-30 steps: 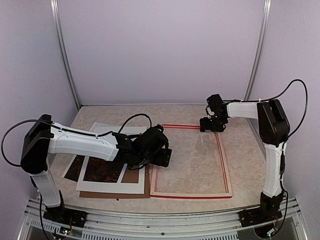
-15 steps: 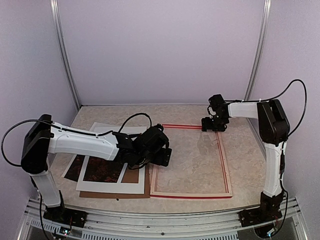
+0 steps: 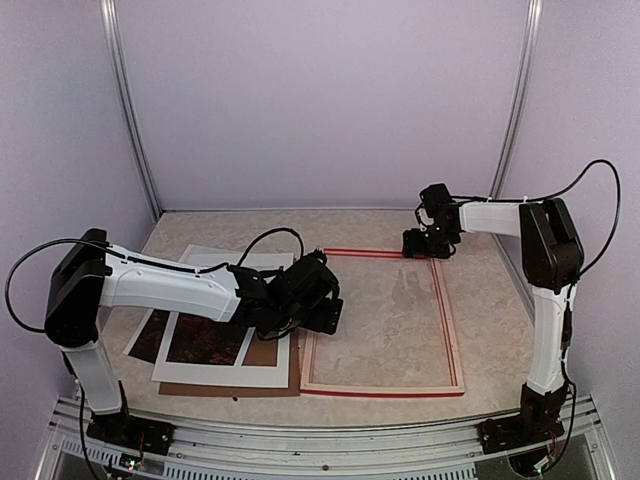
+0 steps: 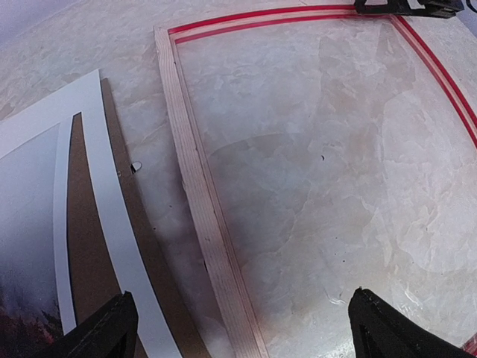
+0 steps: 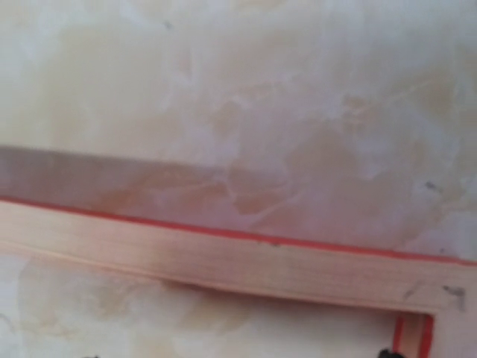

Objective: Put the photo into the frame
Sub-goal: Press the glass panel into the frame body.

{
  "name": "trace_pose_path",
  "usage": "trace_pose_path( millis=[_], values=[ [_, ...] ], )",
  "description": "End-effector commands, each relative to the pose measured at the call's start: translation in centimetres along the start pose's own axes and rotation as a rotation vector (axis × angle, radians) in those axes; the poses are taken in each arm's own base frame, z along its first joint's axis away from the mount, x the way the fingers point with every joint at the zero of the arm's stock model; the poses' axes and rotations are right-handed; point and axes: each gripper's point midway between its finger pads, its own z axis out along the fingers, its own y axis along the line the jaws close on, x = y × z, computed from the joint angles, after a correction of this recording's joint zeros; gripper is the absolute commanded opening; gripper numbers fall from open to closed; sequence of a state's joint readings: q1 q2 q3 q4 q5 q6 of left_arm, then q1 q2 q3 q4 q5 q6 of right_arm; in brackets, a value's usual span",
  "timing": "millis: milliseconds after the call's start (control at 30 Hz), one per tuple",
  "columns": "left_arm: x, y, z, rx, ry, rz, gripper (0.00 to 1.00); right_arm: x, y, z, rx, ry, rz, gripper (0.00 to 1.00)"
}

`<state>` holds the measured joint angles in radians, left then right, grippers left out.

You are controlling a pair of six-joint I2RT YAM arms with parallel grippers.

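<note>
The frame (image 3: 452,330) lies flat at centre right, pale wood back up, red outer edge showing. The photo (image 3: 205,340) lies at the left under a white mat board (image 3: 215,372); its dark red foliage shows through the mat's window. My left gripper (image 3: 322,318) is open and empty, hovering well above the frame's left rail (image 4: 195,194), one finger on either side of it (image 4: 242,322). My right gripper (image 3: 424,248) is at the frame's far right corner. It looks open and empty, just over the far rail (image 5: 223,257); only its tips show in the right wrist view (image 5: 237,353).
A brown backing board (image 3: 272,352) lies under the mat and photo and reaches close to the frame's left rail. In the left wrist view the mat's edge (image 4: 112,224) and the backing board (image 4: 153,253) lie left of the rail. Purple walls enclose the table.
My right gripper has moved slightly farther back and is still moving at the frame's far right corner. My left arm and the frame have barely moved.
</note>
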<state>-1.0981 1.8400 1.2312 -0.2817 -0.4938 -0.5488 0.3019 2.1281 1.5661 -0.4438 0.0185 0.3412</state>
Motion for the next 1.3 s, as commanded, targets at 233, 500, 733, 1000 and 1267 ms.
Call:
trace_pose_path(
  millis=[233,500,733,1000,1267],
  values=[
    [0.2,0.8,0.5,-0.019,0.011,-0.018,0.98,-3.4,0.1,-2.8,-0.006,-0.084,0.016,0.8],
    [0.2,1.1,0.4,-0.011,0.014,-0.034,0.98,-2.0,-0.7,-1.0,0.047,-0.034,0.019,0.79],
    [0.4,1.1,0.6,-0.01,0.021,-0.035,0.98,-0.5,-0.9,0.4,0.093,0.012,0.0,0.79],
    [0.6,1.1,0.7,-0.01,0.025,-0.034,0.98,0.5,-0.7,1.1,0.193,0.04,-0.051,0.79],
    [0.8,1.1,0.7,-0.012,0.029,-0.035,0.98,2.1,-0.8,1.9,0.254,0.082,-0.06,0.79]
  ],
)
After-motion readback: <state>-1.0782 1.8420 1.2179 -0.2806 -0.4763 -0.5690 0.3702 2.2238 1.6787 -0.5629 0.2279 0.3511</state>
